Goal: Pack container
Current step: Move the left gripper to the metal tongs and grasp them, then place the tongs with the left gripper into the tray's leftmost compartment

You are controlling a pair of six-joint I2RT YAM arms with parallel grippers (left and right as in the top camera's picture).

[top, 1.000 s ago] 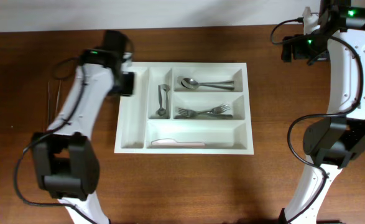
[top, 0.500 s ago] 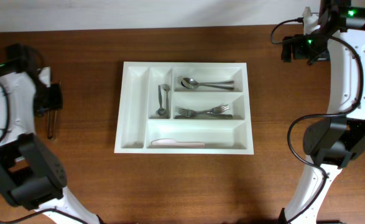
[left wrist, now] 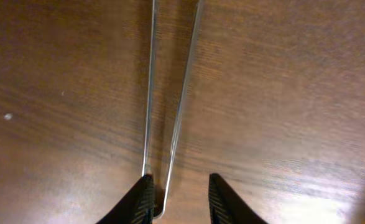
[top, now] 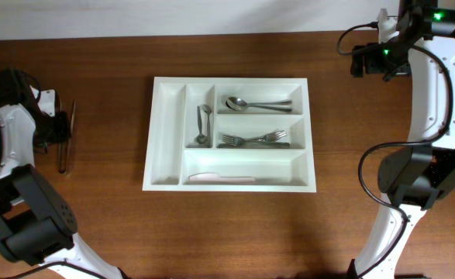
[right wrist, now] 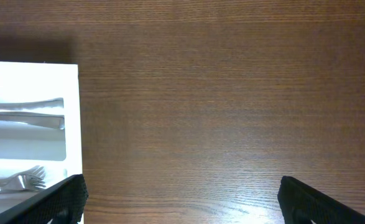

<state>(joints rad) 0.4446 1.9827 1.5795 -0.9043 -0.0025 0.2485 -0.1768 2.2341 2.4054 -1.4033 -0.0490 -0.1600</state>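
The container (top: 165, 174) is a white five-compartment cutlery tray in the middle of the table. It holds a small spoon (top: 202, 124), larger spoons (top: 258, 103), forks (top: 254, 139) and a white knife (top: 219, 177); its leftmost narrow compartment is bare. Thin metal tongs (top: 66, 139) lie on the table at the far left. My left gripper (top: 55, 129) is open and low over them. In the left wrist view the joined end of the tongs (left wrist: 178, 124) lies between its fingers (left wrist: 179, 199). My right gripper (top: 374, 60) is open and empty at the back right.
In the right wrist view the fingers (right wrist: 182, 199) spread wide over bare wood, with the tray's right wall (right wrist: 72, 118) at the left edge. The table's back edge runs along a white wall just behind the right arm.
My left arm has swung away from the tray's left side to the far left of the table and settled over the tongs. The right arm has not moved.
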